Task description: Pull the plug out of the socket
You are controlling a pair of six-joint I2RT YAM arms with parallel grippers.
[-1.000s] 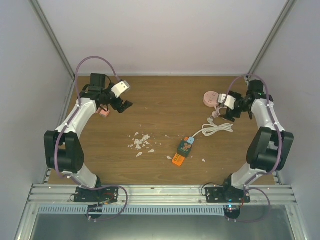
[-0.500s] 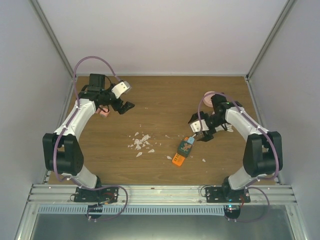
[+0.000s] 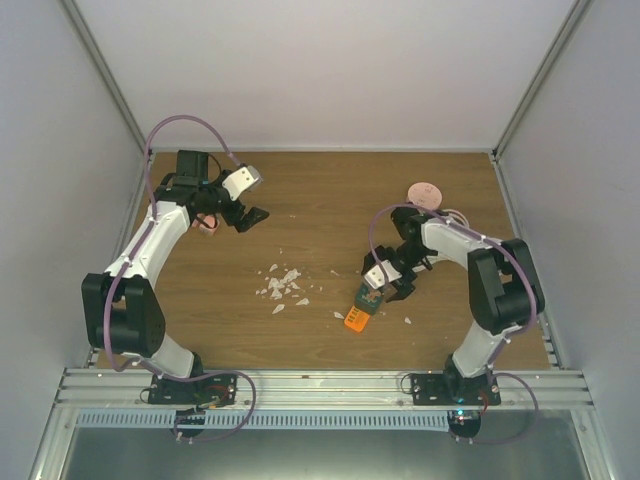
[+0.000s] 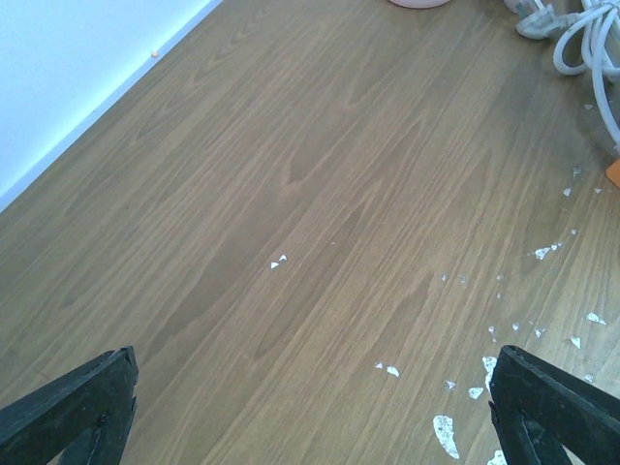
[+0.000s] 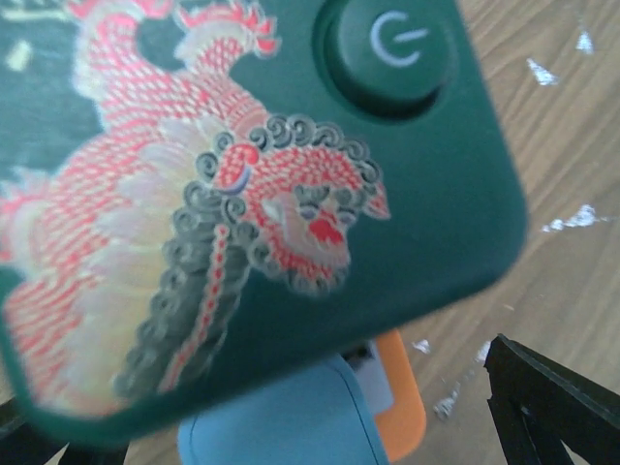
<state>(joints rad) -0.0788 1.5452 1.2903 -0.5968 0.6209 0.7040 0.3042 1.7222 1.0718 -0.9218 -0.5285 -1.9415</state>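
From above, the left hand [image 3: 250,214] hangs over the far left of the table [image 3: 320,190], jaws spread and nothing between them. Just beside that arm sits a small pink object [image 3: 208,226]. We swing right. The right hand [image 3: 392,289] is down low, right of centre, directly over the socket block [image 3: 366,304], whose orange end [image 3: 354,321] pokes out toward the near edge. Pale scraps [image 3: 282,285] litter the wood to the left of it, and a pink disc [image 3: 425,190] lies well behind.

On the left wrist view we see two dark fingertips [image 4: 73,407] planted wide in the bottom corners, with only bare wood and white flecks between them. That hand is released. A coil of white cable [image 4: 591,48] shows at the top right.

On the right wrist view the green casing fills the frame, dragon pattern and all, with a round power button [image 5: 392,53] up top. Under its lower edge we catch the light-blue plug [image 5: 281,421] seated against the orange part. One fingertip [image 5: 542,407] stands clear at the lower right. This hand is spread wide too, gripping nothing.
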